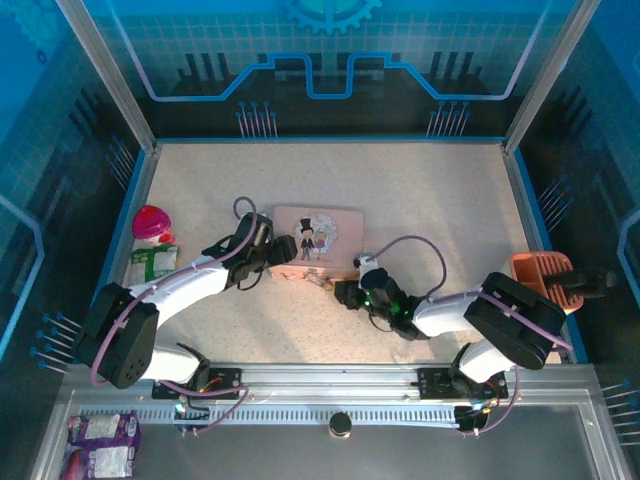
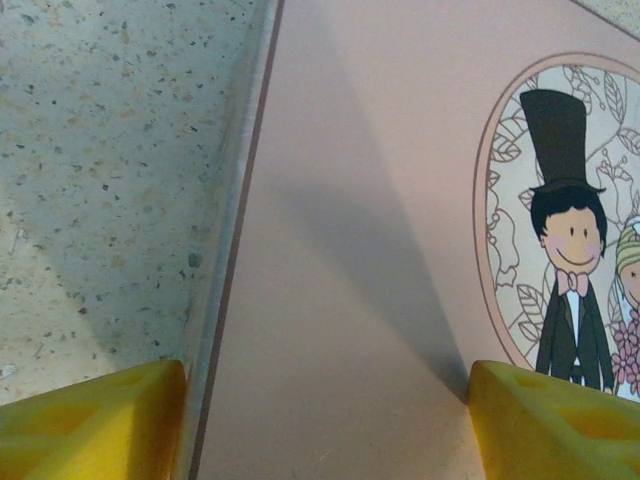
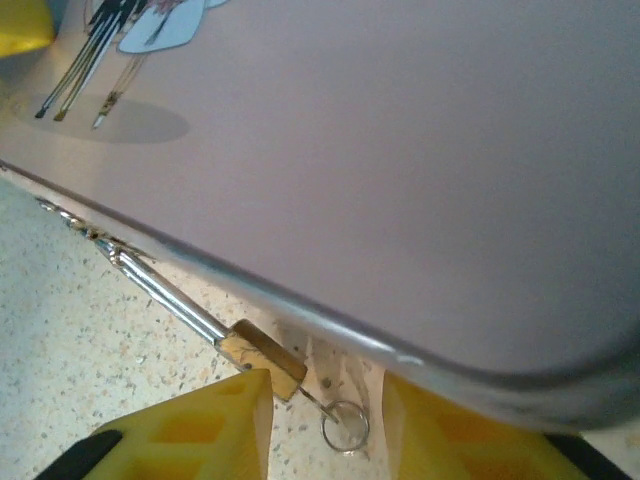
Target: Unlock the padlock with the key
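Observation:
The brass padlock (image 3: 262,358) lies on the table against the near edge of the pink tin (image 3: 400,150), its silver shackle (image 3: 165,290) pointing left. The thin key's ring (image 3: 345,425) sits at the padlock's end, and a thin shaft joins it to the body. My right gripper (image 3: 325,392) is open, the key ring and the padlock's end between its yellow fingers (image 3: 200,435). From above, the padlock (image 1: 318,278) lies just left of the right gripper (image 1: 343,292). My left gripper (image 2: 325,420) is open, straddling the left edge of the tin's lid (image 2: 380,250).
The pink tin (image 1: 318,240) stands mid-table between both arms. A pink-red toy (image 1: 152,222) and a green packet (image 1: 152,264) lie at the left. An orange holder (image 1: 545,275) stands at the right edge. Blue walls ring the table (image 1: 420,190).

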Robot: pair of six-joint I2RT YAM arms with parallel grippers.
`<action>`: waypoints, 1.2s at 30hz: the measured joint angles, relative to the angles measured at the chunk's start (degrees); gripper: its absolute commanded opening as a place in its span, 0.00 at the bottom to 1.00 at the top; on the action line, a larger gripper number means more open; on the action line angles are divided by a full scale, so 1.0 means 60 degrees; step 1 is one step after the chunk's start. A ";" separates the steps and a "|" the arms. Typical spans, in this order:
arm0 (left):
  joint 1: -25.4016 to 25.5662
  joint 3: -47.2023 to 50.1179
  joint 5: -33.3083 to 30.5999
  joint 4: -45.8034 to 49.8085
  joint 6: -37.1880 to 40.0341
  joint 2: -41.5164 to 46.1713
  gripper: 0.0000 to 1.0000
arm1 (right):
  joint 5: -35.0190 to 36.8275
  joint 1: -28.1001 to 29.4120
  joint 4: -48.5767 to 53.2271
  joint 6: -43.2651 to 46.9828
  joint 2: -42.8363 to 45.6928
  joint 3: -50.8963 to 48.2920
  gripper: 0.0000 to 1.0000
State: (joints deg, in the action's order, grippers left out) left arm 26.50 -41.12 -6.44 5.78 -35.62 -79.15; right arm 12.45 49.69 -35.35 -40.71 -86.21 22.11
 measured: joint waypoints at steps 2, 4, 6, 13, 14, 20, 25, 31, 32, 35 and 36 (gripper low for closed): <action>0.0131 0.0000 -0.0073 -0.0058 -0.0095 -0.0040 0.73 | -0.0295 -0.0197 0.0583 0.0517 0.0015 0.0401 0.42; 0.0277 0.0000 -0.0197 -0.0127 -0.0259 -0.0073 0.73 | -0.0707 -0.0423 0.1144 0.1133 0.0015 0.0812 0.42; 0.0433 0.0000 -0.0266 -0.0168 -0.0368 -0.0095 0.73 | -0.1086 -0.0681 0.1494 0.1665 0.0015 0.1056 0.42; 0.0750 -0.0007 -0.0346 -0.0189 -0.0576 -0.0124 0.73 | -0.2856 -0.1851 0.2284 0.3246 0.0015 0.1260 0.48; 0.0754 -0.0018 -0.0353 -0.0178 -0.0576 -0.0124 0.73 | -0.3002 -0.1905 0.2408 0.3432 0.0015 0.1300 0.48; 0.0754 -0.0051 -0.0353 -0.0153 -0.0586 -0.0142 0.73 | -0.3268 -0.1985 0.2885 0.4422 -0.0102 0.1472 0.49; 0.0736 -0.0051 -0.0346 -0.0219 -0.0765 -0.0189 0.73 | -0.3308 -0.1993 0.3042 0.4878 -0.0561 0.1749 0.49; 0.0645 -0.0047 -0.0302 -0.0259 -0.0834 -0.0193 0.73 | -0.3067 -0.1978 0.2951 0.5176 -0.1009 0.1898 0.39; 0.0612 -0.0033 -0.0266 -0.0270 -0.0838 -0.0193 0.73 | -0.3075 -0.1978 0.2929 0.5220 -0.1027 0.1909 0.37; 0.0528 0.0004 -0.0193 -0.0313 -0.0852 -0.0186 0.73 | -0.3078 -0.1971 0.2885 0.5253 -0.1075 0.1960 0.32; 0.0503 0.0004 -0.0197 -0.0317 -0.0867 -0.0182 0.73 | -0.3082 -0.1960 0.2874 0.5257 -0.1075 0.1960 0.30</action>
State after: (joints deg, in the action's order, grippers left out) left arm 29.52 -41.10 -7.62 3.88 -40.82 -80.25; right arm -6.04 37.93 -18.11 -9.17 -92.66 33.87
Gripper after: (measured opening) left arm 0.731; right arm 0.330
